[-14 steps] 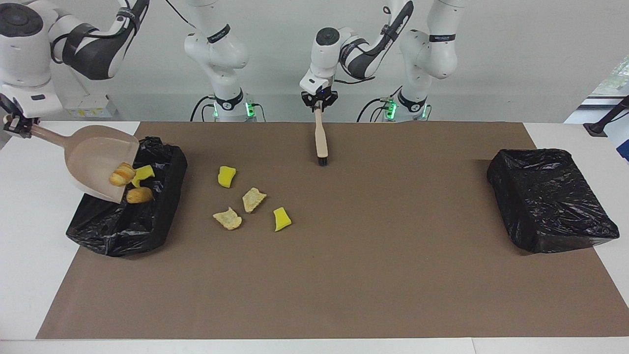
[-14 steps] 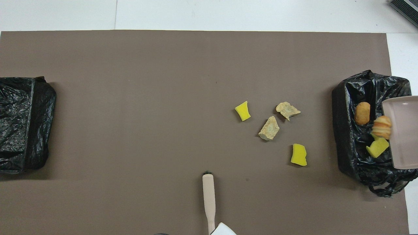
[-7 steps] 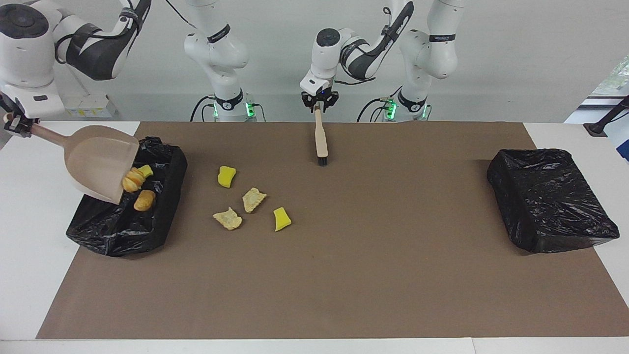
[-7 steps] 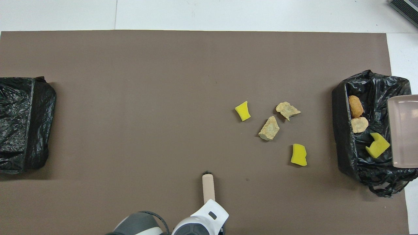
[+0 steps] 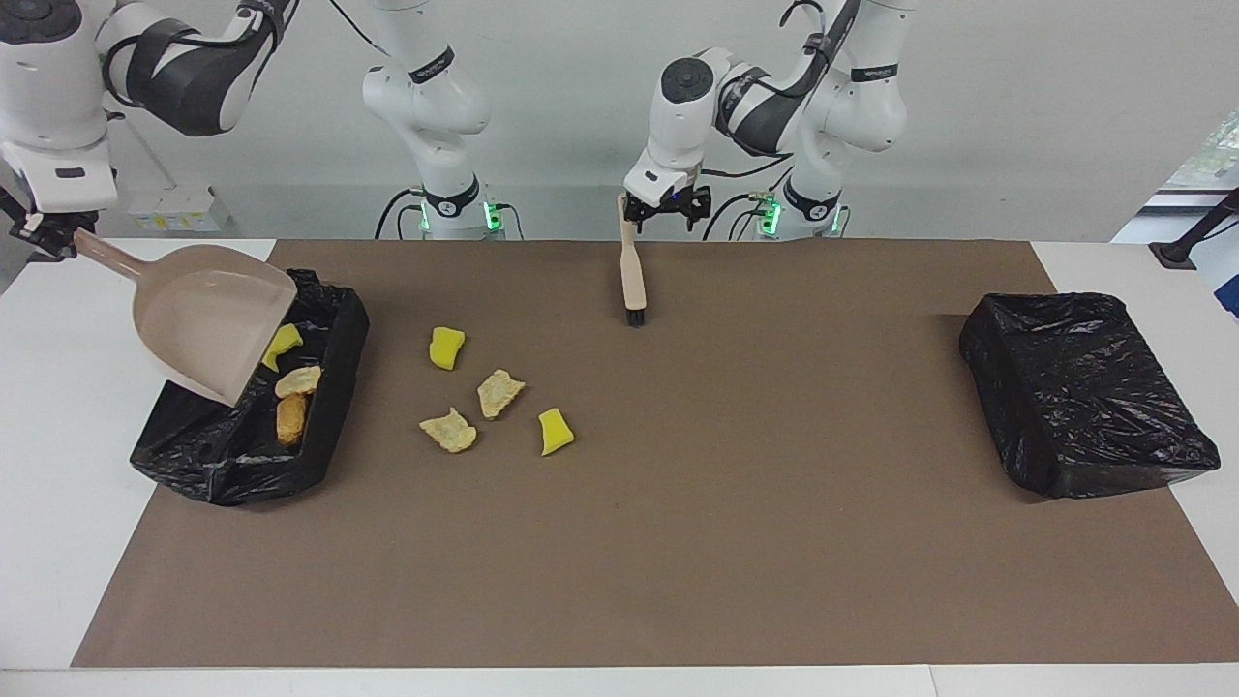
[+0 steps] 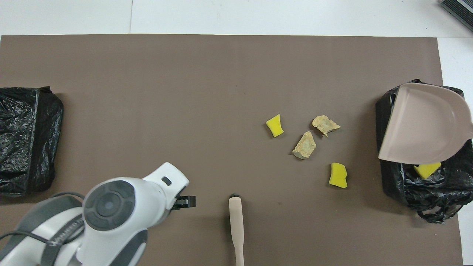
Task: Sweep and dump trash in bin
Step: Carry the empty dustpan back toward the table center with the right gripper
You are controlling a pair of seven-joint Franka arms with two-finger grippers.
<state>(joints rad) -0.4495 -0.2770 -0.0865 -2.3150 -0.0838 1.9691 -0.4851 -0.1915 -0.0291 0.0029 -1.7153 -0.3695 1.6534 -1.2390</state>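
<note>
Overhead, the dustpan (image 6: 421,125) hides 2 of the 3 scraps in the bin (image 5: 319,426); only a yellow sponge chunk (image 6: 426,170) shows. Right gripper (image 5: 44,237), clenched on the dustpan handle, tilts its mouth down over the bin. 4 trash scraps (image 5: 498,392) lie on the mat (image 5: 678,532). Left gripper (image 5: 668,205), released, is moving up and away from the brush (image 5: 632,276), which lies on the mat, long axis toward the robots.

No legible text anywhere; only unreadable small lettering on the arms' dark bands (image 5: 429,66).
</note>
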